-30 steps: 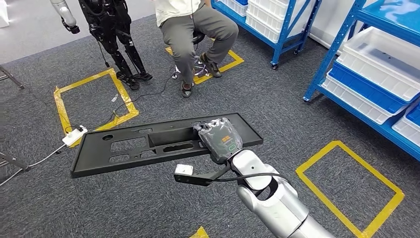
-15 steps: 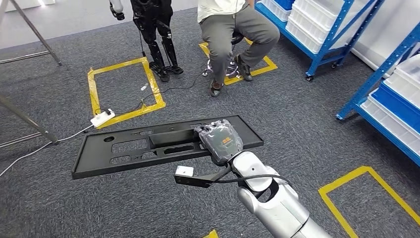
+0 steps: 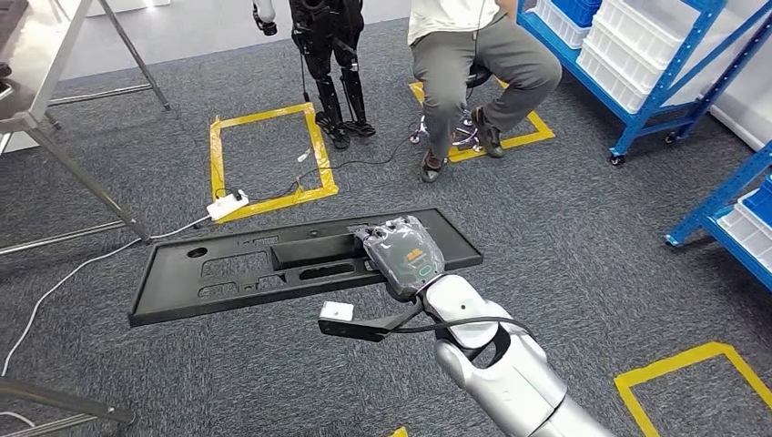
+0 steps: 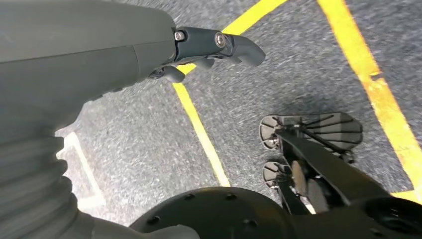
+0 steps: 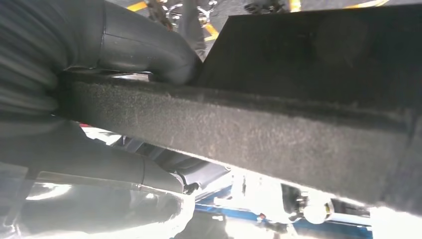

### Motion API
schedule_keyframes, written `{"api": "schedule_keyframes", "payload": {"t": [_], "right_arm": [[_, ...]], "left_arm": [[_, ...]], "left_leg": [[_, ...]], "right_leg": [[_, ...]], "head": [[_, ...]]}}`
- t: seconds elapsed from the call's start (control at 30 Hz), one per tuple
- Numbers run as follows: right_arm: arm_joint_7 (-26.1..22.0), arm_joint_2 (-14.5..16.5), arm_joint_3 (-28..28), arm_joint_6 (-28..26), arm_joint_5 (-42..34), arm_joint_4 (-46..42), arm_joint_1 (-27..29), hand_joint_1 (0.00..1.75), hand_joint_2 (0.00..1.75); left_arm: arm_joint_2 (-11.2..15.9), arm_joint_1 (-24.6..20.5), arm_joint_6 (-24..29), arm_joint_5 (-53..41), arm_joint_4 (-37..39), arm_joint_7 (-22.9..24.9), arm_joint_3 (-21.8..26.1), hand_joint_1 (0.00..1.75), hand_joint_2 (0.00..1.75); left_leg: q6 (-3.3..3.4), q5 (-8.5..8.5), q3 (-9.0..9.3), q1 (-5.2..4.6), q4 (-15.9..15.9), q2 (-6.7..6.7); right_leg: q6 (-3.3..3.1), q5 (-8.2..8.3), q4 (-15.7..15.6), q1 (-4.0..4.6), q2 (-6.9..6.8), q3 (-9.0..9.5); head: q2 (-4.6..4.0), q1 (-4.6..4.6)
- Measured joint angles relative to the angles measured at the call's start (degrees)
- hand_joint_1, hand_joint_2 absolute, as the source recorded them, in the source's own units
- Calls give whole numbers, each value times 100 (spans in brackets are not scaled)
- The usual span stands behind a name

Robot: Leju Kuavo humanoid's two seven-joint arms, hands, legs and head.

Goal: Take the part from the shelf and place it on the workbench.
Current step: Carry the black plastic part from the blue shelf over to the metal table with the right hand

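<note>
Change: Camera has swung since the earlier head views, so the blue shelving [image 3: 665, 86] sits further right and a metal workbench [image 3: 36, 55] has come into the upper left corner; the part keeps its place against the hand.
Part: long black panel with cut-outs [image 3: 300, 264], carried level above the grey carpet, well apart from the workbench.
Right hand: [image 3: 405, 255] grips the panel's near edge towards its right end, thumb and fingers clamped above and below it, as the right wrist view shows; the off-centre hold leaves the long left end unsupported, so it may sag or swing.
Left hand: [image 4: 209, 47] hangs over the floor, fingers open, holding nothing.
Writing: orange and green marks on the hand's cover, too small to read.
Bystanders: seated person [image 3: 473, 64]; another dark robot [image 3: 328, 55].
</note>
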Motion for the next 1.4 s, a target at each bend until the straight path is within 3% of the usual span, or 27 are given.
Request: {"api": "schedule_keyframes", "payload": {"t": [0.07, 0.13, 0.17, 0.23, 0.3, 0.33, 0.4, 0.47, 0.5, 0.53, 0.6, 0.63, 0.67, 0.73, 0.8, 0.83, 0.9, 0.97, 1.0, 1.03, 1.1, 1.17, 1.2, 1.27, 1.33, 1.4], "right_arm": [[3, -2, -2, 0, 0, 0, 2, 173, 175], [6, -1, -8, 0, -1, 0, 0, 173, 175], [7, -1, -10, 0, -1, 0, -2, 173, 175], [12, 7, -17, 1, -2, 1, -10, 173, 175], [26, 21, -30, 2, -2, 4, -23, 173, 175], [33, 23, -39, 3, -3, 7, -31, 173, 175], [45, 10, -53, 4, -4, 21, -32, 173, 175], [49, -9, -57, 7, -6, 42, -21, 173, 175], [50, -15, -57, 8, -8, 49, -19, 173, 175], [50, -17, -57, 8, -11, 53, -21, 173, 175], [51, -16, -57, 9, -18, 55, -28, 173, 175], [50, -13, -57, 10, -20, 56, -33, 173, 175], [50, -7, -56, 11, -21, 57, -36, 173, 175], [50, 22, -54, 15, -22, 63, -47, 173, 175], [51, 77, -50, 19, -24, 74, -71, 173, 175], [51, 103, -48, 21, -26, 80, -87, 173, 175], [51, 135, -44, 26, -35, 99, -110, 173, 175], [42, 145, -35, 29, -56, 137, -119, 173, 175], [29, 152, -30, 29, -72, 164, -125, 173, 175], [12, 165, -25, 28, -89, 191, -139, 173, 175], [-25, 212, -17, 25, -120, 241, -197, 173, 175], [-44, 258, -14, 24, -145, 276, -268, 173, 175], [-49, 273, -11, 24, -156, 290, -292, 173, 175], [-56, 299, -3, 24, -169, 307, -321, 173, 175], [-60, 308, 4, 22, -175, 313, -346, 173, 175], [-63, 281, 9, 20, -191, 318, -363, 173, 175]], "left_arm": [[10, 1, 1, -3, 0, 14, 0, 0, 175], [23, -15, 0, -6, -1, 19, -1, 0, 175], [28, -23, -1, -7, -1, 20, -1, 0, 175], [31, -31, -4, -8, 0, 20, -1, 0, 175], [26, -27, -4, -8, 0, 20, -2, 0, 175], [22, -28, -4, -8, 0, 20, -2, 0, 175], [17, -35, -10, -8, 0, 19, -2, 0, 175], [16, -37, -22, -8, 0, 18, -2, 0, 175], [15, -35, -26, -8, 0, 19, -2, 0, 175], [13, -33, -28, -8, 0, 20, -1, 0, 175], [9, -33, -28, -7, 0, 22, -1, 0, 175], [8, -35, -27, -6, 0, 23, 0, 0, 175], [8, -32, -25, -4, 0, 24, 1, 0, 175], [8, -12, -21, 2, 0, 26, 4, 0, 175], [10, 7, -16, 9, 1, 28, 19, 0, 175], [11, 6, -13, 13, 1, 31, 31, 0, 175], [14, -10, -5, 20, 0, 37, 58, 0, 175], [16, -17, 17, 36, 0, 45, 87, 0, 175], [16, -15, 33, 46, 0, 50, 104, 0, 175], [16, -12, 49, 54, 0, 54, 121, 0, 175], [17, -11, 75, 62, 0, 57, 144, 0, 175], [23, -26, 97, 67, 0, 49, 154, 0, 175], [25, -32, 103, 69, 0, 39, 161, 0, 175], [26, -34, 107, 68, 0, 11, 183, 0, 175], [21, -30, 101, 59, 1, -19, 205, 0, 175], [16, -40, 89, 39, 2, -47, 224, 0, 175]], "left_leg": [[27, 353, 372, -6, -695, 105], [90, 579, 752, -48, -1381, 260], [123, 603, 829, -73, -1529, 295], [187, 600, 837, -104, -1583, 208], [254, 631, 872, -84, -1633, 120], [289, 648, 892, -67, -1656, 76], [326, 657, 900, -50, -1664, -31], [331, 656, 899, -49, -1661, -164], [330, 655, 903, -46, -1659, -235], [324, 653, 910, -42, -1656, -306], [289, 641, 922, -38, -1634, -440], [256, 629, 917, -42, -1619, -498], [221, 623, 905, -43, -1609, -543], [150, 624, 876, -25, -1610, -609], [97, 564, 826, 5, -1523, -514], [74, 456, 744, 8, -1346, -392], [41, 98, 412, 2, -653, -113], [29, -146, 67, 7, 16, -21], [37, -122, 22, 7, 90, -5], [55, 3, 98, 5, -70, 13], [125, 356, 502, -28, -855, 175], [198, 530, 798, -89, -1421, 331], [221, 532, 834, -117, -1502, 350], [262, 560, 842, -120, -1541, 229], [318, 602, 888, -88, -1613, 127], [356, 626, 919, -67, -1646, 19]], "right_leg": [[10, -18, 0, 4, -92, 17], [54, -50, 4, 42, -166, 34], [81, -67, 5, 59, -201, 40], [133, -92, -8, 71, -282, 58], [173, -172, 110, 64, -190, 13], [173, -276, 320, 58, -82, -80], [142, -589, 1067, 32, 121, -447], [162, -774, 1701, 10, 169, -800], [210, -723, 1709, -4, 175, -831], [275, -579, 1474, -27, 190, -743], [391, -212, 656, -87, 316, -389], [400, -82, 340, -112, 373, -241], [378, -16, 167, -118, 413, -158], [279, 20, 109, -95, 374, -117], [189, 43, 96, -93, 306, -110], [145, 49, 88, -96, 262, -103], [73, 40, 84, -67, 164, -95], [37, 26, 85, -23, 47, -94], [26, 18, 85, -6, -10, -93], [17, 11, 85, 9, -61, -89], [14, -6, 85, 37, -146, -78], [40, -28, 86, 76, -218, -74], [59, -38, 85, 87, -259, -71], [99, -64, 86, 99, -336, -72], [125, -174, 269, 94, -213, -140], [105, -436, 891, 61, 42, -421]], "head": [[0, 0], [0, 8], [0, 12], [0, 23], [-1, 25], [-1, 32], [0, 44], [0, 49], [0, 51], [0, 49], [-1, 51], [-1, 52], [-1, 51], [-1, 48], [0, 38], [0, 29], [0, 13], [-1, 15], [-1, 13], [-1, 14], [0, 13], [-1, 16], [-1, 17], [-1, 13], [-1, 17], [-2, 38]]}}
